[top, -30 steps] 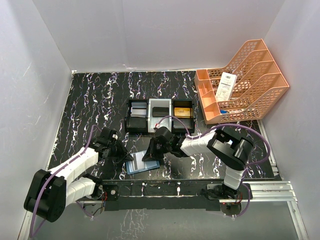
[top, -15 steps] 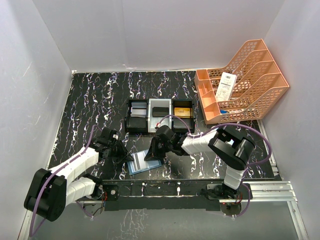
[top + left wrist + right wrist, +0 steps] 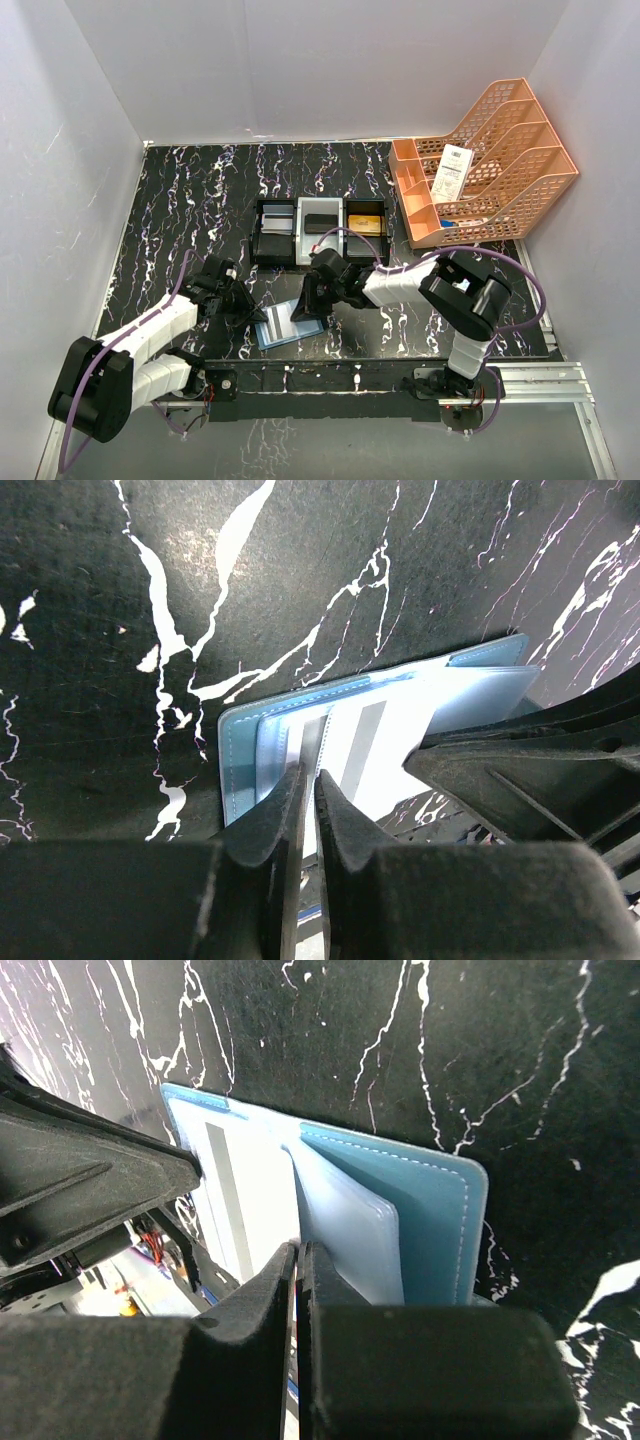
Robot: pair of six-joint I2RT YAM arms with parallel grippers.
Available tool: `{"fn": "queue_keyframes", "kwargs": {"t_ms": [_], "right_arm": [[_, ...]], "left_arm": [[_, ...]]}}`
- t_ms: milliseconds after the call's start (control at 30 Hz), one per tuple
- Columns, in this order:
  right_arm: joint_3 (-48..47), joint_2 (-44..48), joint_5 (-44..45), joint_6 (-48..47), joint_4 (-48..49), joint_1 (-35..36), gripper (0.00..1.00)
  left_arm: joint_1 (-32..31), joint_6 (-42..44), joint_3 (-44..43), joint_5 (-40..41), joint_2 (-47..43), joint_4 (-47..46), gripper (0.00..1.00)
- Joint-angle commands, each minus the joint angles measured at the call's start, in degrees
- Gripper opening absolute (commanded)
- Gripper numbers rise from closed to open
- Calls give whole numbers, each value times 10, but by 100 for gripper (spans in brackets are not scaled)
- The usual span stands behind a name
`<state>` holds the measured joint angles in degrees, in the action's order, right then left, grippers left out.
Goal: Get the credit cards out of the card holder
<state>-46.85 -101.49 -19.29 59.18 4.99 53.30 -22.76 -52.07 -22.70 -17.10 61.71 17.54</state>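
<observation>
- We find the card holder open at the front of the counter, long axis left-right.
- The left fingers, almost shut, pinch its left end.
- The right fingers, closed, meet its clear pocket.

I see a black table with white squiggly lines, and white walls around it. A blue wallet lies open low in the middle of the frame. My left gripper is down at its left side. My right gripper is down at its upper right side. From here I cannot tell how their fingers are set. Just above the wallet sits a tray with three boxes in a row. The left box has a grey card, the middle a black card, the right a gold card. At the upper right stands an orange rack with a white paper slip in it.
</observation>
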Motion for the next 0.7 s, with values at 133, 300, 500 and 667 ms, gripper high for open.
{"fn": "queue_keyframes", "kwargs": {"t_ms": [133, 300, 500, 667], "right_arm": [[48, 38, -39, 11, 46, -35, 0], [17, 32, -19, -34, -23, -36, 0], [16, 24, -31, -25, -2, -36, 0], [14, 21, -30, -21, 3, -36, 0]], "left_arm": [[-5, 14, 17, 26, 7, 38, 8], [-6, 14, 16, 23, 4, 37, 8], [-6, 23, -14, 15, -28, 57, 24], [-7, 28, -57, 17, -59, 84, 38]]}}
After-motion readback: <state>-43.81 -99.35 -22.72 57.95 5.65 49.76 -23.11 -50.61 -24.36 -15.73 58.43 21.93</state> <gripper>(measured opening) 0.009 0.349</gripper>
